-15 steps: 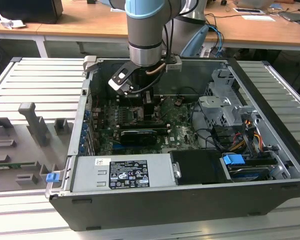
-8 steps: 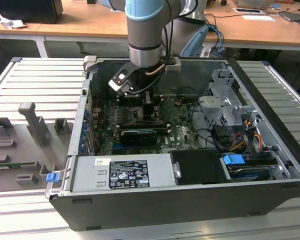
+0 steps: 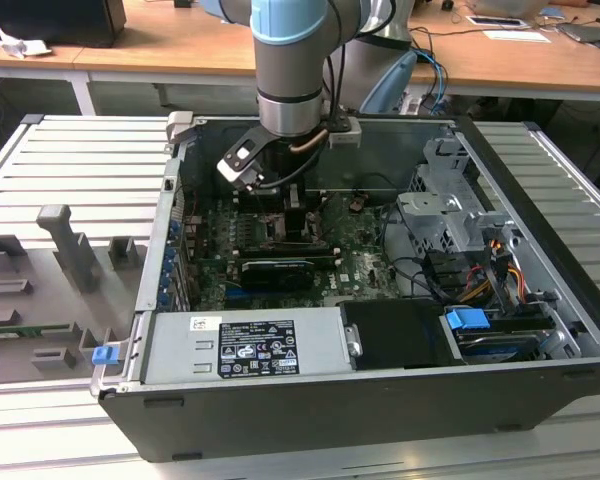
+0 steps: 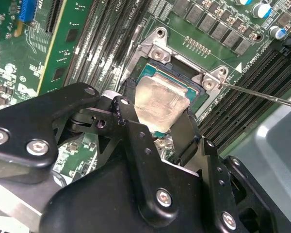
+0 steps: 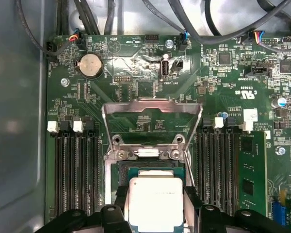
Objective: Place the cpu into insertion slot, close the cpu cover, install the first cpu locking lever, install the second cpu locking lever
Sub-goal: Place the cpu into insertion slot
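Your gripper (image 4: pixel 161 108) is closed on the chip (image 5: pixel 154 206), one black finger on each flank, silver top facing the wrist cameras; in the exterior view it sits in the upper middle of the frame, down inside the open computer case (image 3: pixel 280 425); the chip lies over the socket (image 4: pixel 157 48), though I cannot tell whether it is seated or just above; beyond it the cover (image 5: pixel 153 103) stands flipped up, and a thin lever (image 4: pixel 262 94) hangs free beside the socket; memory slots (image 5: pixel 75 170) run along both sides; I judge you are on the first step, placing the chip; it calls for keeping the chip level and square to the recess, with no sideways push
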